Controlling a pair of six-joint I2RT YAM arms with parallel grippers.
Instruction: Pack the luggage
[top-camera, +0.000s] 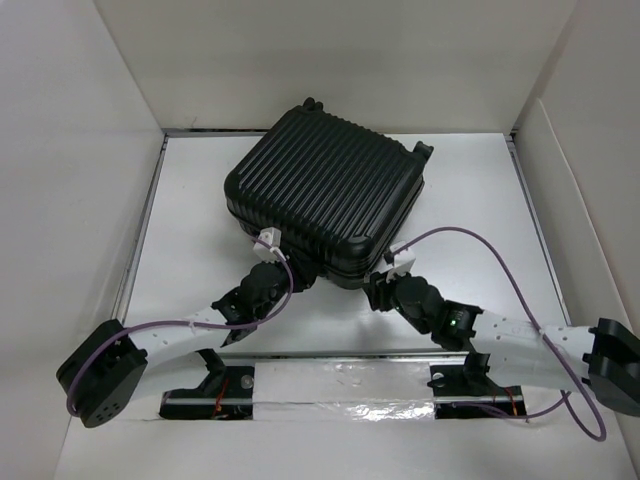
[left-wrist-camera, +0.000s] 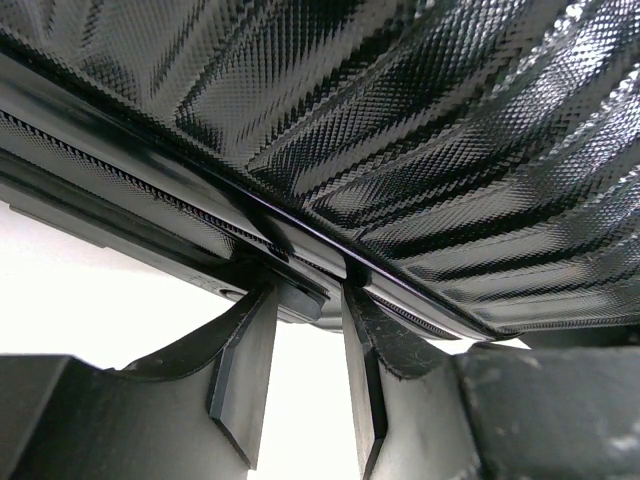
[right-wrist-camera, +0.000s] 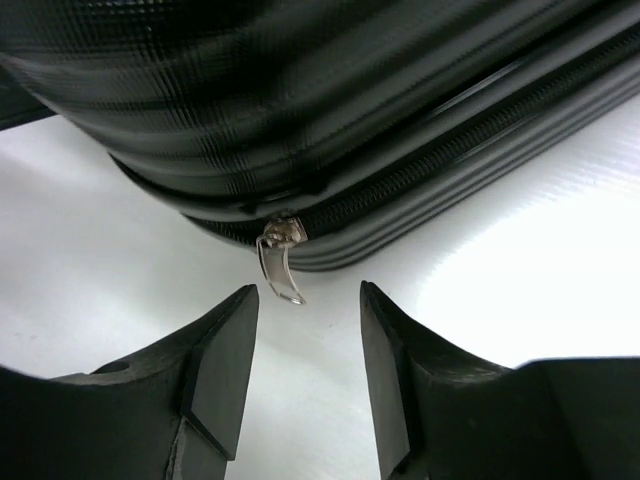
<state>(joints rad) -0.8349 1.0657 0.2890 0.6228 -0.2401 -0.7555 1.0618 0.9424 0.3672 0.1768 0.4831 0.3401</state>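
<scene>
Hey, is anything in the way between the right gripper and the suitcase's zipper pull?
Nothing visible. The zipper pull hangs from the suitcase just ahead of the right gripper, whose jaws stand open, with only bare table between them.

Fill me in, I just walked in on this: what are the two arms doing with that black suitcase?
The luggage lies flat on the table with its lid down. The left gripper has its fingertips against the zipper seam on the near edge; whether it actually grips is unclear. The right gripper stands open just short of the silver zipper pull at the near corner, not yet holding it.
</scene>
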